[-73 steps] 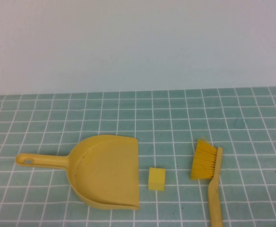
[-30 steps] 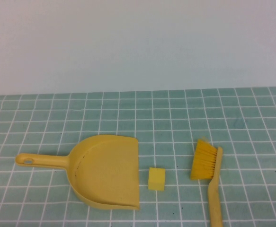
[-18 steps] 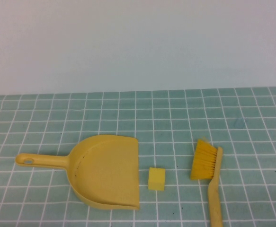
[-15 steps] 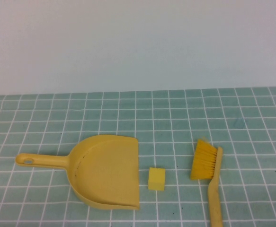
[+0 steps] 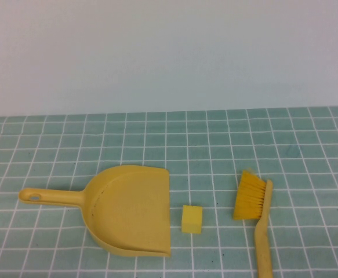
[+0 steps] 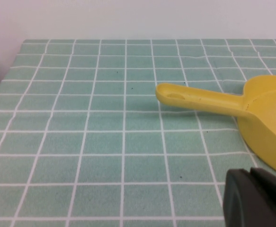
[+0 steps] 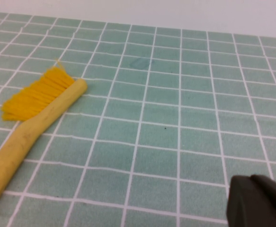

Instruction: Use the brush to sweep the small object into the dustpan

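Note:
The yellow dustpan [image 5: 131,208] lies flat at the front left, its open edge facing right and its handle pointing left. The small pale-yellow cube [image 5: 192,219] sits just right of that open edge. The yellow brush [image 5: 261,226] lies right of the cube, with its bristles away from me and its handle running off the front edge. Neither gripper shows in the high view. My left gripper [image 6: 252,177] is shut and empty, near the dustpan [image 6: 270,118] on the handle side. My right gripper [image 7: 252,182] is shut and empty, to the side of the brush [image 7: 33,127].
The table is covered with a green cloth with a white grid [image 5: 215,145]. A plain white wall [image 5: 169,52] stands behind it. The cloth's edge [image 6: 5,75] shows in the left wrist view.

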### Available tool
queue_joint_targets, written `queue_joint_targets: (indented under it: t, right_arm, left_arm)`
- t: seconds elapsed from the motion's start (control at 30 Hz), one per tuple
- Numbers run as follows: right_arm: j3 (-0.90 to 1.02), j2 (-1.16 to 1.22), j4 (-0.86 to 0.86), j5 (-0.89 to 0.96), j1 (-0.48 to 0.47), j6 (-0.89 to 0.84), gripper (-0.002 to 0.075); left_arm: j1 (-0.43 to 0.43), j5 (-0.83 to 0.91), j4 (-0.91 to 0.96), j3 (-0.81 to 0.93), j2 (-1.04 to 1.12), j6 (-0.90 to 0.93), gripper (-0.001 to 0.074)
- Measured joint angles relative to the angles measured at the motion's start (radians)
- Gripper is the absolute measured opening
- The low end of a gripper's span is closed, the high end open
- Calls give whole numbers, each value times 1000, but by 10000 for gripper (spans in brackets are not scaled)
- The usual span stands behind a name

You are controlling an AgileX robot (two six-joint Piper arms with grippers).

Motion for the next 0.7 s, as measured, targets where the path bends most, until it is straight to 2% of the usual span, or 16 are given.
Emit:
queue_joint_targets:
  t: [0.7]
  right_arm:
    - [0, 0, -2, 0, 0, -11, -1]
  left_arm:
    - [0, 0, 0, 0, 0, 0, 0]
